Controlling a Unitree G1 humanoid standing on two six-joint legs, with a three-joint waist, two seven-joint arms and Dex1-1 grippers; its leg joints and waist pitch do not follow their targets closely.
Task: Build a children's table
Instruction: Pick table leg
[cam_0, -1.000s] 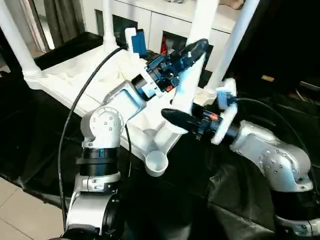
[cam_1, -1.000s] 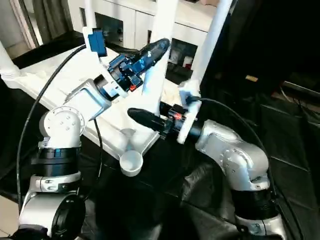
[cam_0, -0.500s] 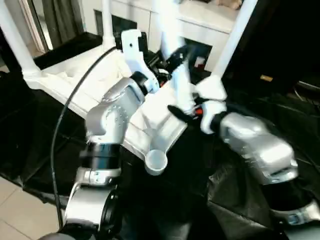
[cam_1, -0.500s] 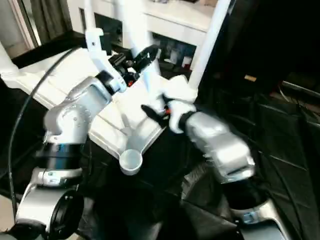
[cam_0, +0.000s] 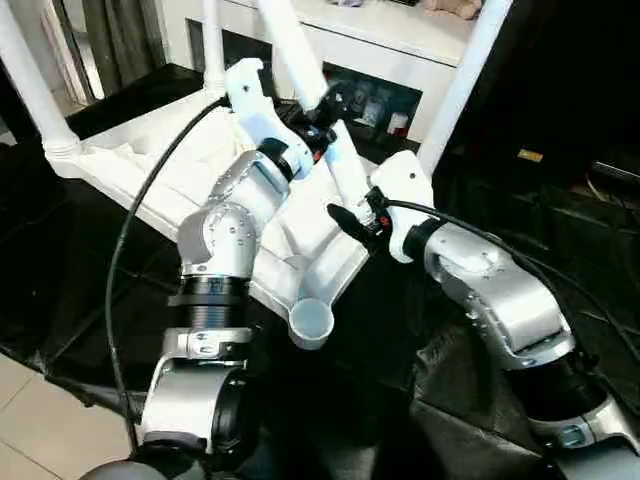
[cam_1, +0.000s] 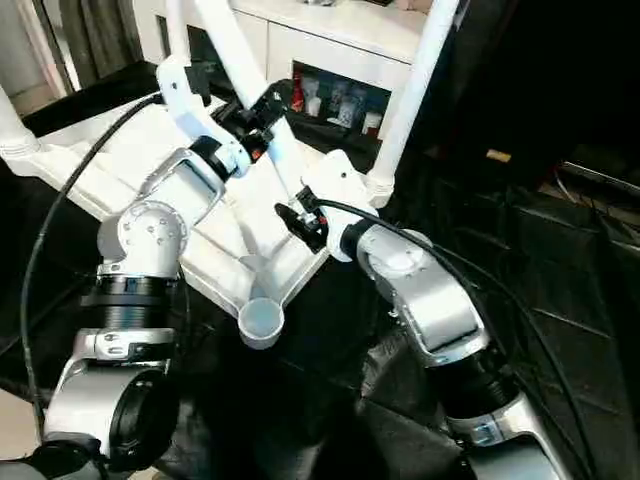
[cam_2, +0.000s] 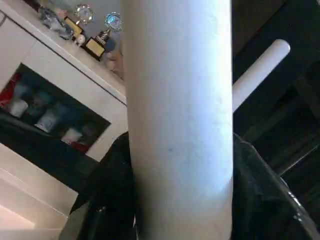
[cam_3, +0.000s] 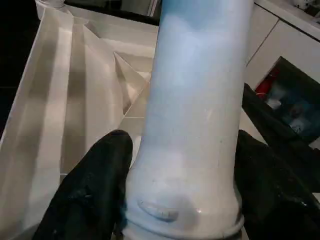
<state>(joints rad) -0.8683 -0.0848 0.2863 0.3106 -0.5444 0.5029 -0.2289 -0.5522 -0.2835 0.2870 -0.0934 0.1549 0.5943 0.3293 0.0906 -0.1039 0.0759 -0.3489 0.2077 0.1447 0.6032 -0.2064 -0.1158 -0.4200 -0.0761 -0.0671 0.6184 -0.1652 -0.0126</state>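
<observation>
Tabletop (cam_0: 150, 165) lies upside down, ribbed underside up, on a black cloth (cam_0: 60, 290). Three legs stand upright in corner sockets: one at far left (cam_0: 30, 90), one at the back (cam_0: 212, 40), one at the right (cam_0: 465, 75). Near corner socket (cam_0: 312, 322) is empty, open side up. Fourth leg (cam_0: 315, 100) is off the tabletop, tilted, top end leaning toward the robot's left, flared end low above the tabletop's right part. Both grippers hold it. Left gripper (cam_0: 322, 110) clamps the leg partway up; wrist view has black fingers (cam_2: 107, 200) pressed on both sides of the tube. Right gripper (cam_0: 352, 222) grips the lower end; wrist view has fingers (cam_3: 95, 190) either side just above the flare, ribbed underside right behind it. Both sets of fingers part-open, closed on the tube's width. White cabinet (cam_0: 400, 40) with glass doors stands behind.
</observation>
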